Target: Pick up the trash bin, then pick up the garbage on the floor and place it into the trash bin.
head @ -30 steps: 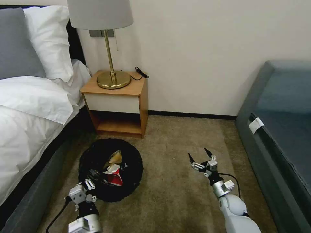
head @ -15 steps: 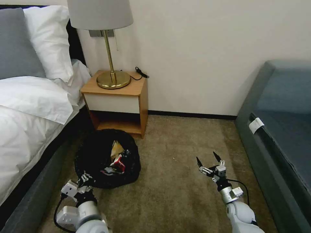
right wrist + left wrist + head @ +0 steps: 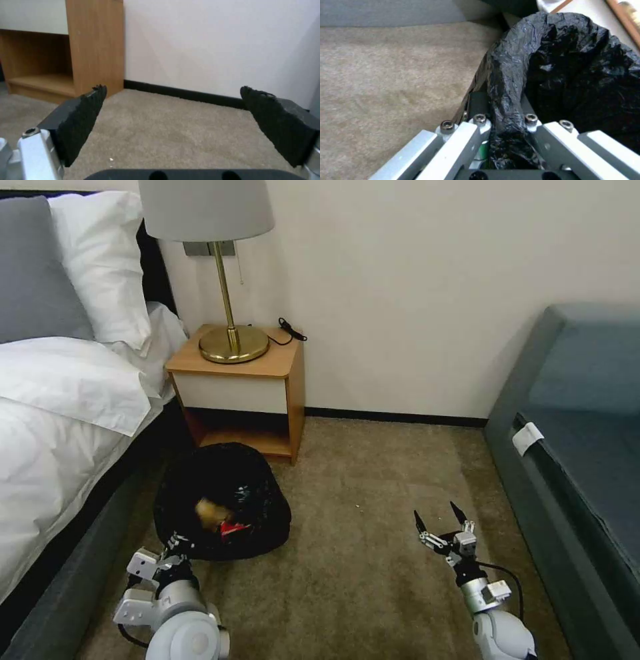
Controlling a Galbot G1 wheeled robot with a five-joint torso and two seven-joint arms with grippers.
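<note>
Trash bin (image 3: 223, 493) holding garbage (image 3: 217, 517), left gripper (image 3: 177, 545) gripping rim

Left arm low at the robot's near left, silver wrist bent forward. Left gripper (image 3: 179, 543) (image 3: 501, 110) has its fingers closed tight on the wrinkled black plastic rim of the round low trash bin (image 3: 223, 500) (image 3: 566, 65); film bunched between the finger bases.

Right arm extended forward on the right side, white forearm, silver wrist, black cable looped alongside. Right gripper (image 3: 440, 520) (image 3: 173, 120) points ahead with its black ridged fingers spread wide apart, nothing between them.
</note>
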